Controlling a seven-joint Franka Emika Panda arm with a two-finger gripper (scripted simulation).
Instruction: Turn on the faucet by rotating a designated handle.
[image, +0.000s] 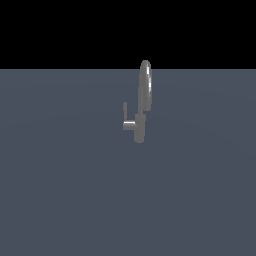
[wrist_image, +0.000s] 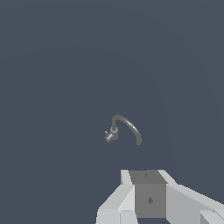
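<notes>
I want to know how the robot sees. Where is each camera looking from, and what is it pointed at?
Exterior view: off the arm, facing somewhat down across the grey floor at the faucet, seen nearly edge-on, with the handle on the exterior view's left. None of the robot shows.
Wrist view: on the wrist, looking from a distance at the small faucet, its spout an open arch. The white and grey gripper body fills one edge; its fingertips are not visible.
Shared: both show the faucet and grey floor.
</notes>
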